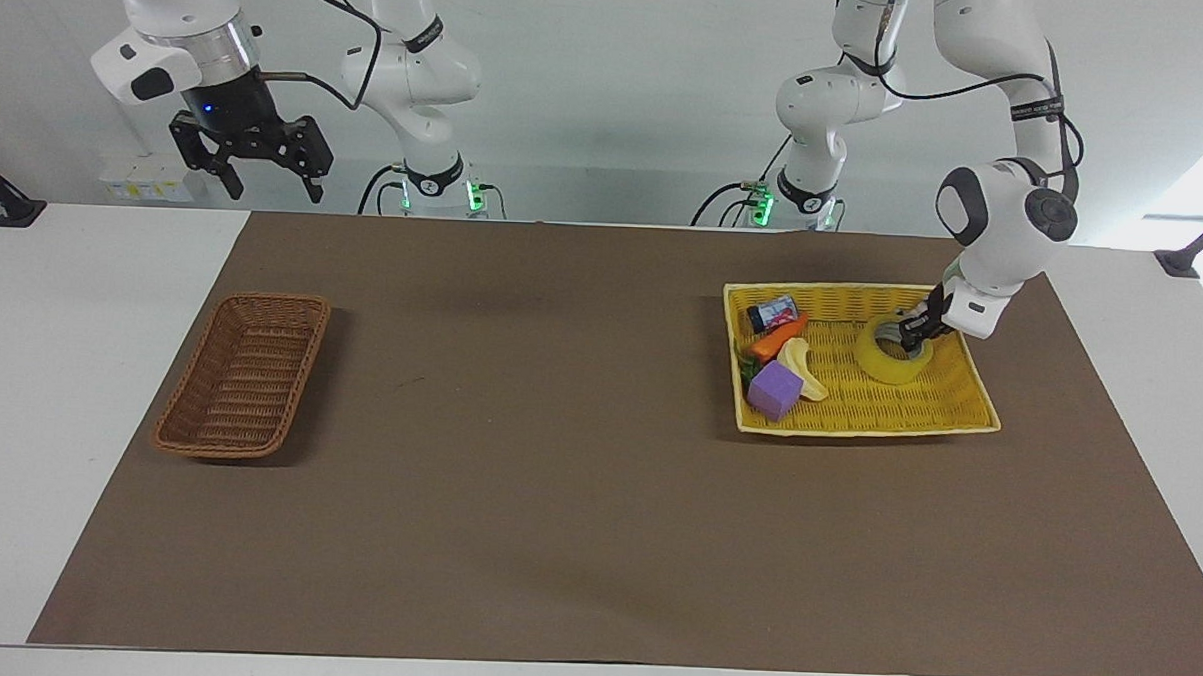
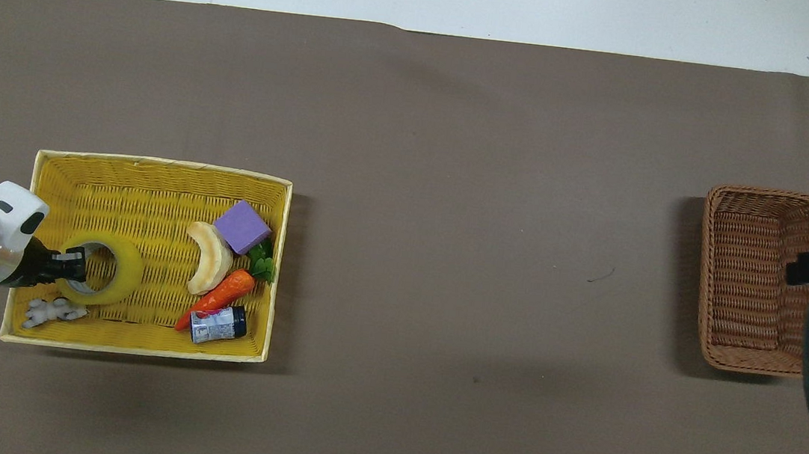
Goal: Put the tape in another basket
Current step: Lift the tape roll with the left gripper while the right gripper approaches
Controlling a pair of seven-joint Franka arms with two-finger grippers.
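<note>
The yellow tape [image 1: 878, 361] [image 2: 126, 274] is in the yellow basket [image 1: 859, 427] [image 2: 155, 164], at the left arm's end of the table. My left gripper [image 1: 912, 335] [image 2: 74, 266] is shut on the roll's wall, one finger inside the ring's hole and one outside. The roll is tilted. The reddish-brown wicker basket [image 1: 238, 452] [image 2: 765, 194] lies empty at the right arm's end. My right gripper [image 1: 272, 188] waits open, high in the air near that end's edge.
In the yellow basket, beside the tape, lie a purple block [image 1: 775, 389] [image 2: 242, 227], a banana [image 1: 806, 371] [image 2: 209, 259], a carrot [image 1: 778, 336] [image 2: 220, 298], a small can [image 1: 774, 311] [image 2: 217, 324] and a small pale figure [image 2: 53, 310]. A brown mat [image 1: 557, 457] covers the table.
</note>
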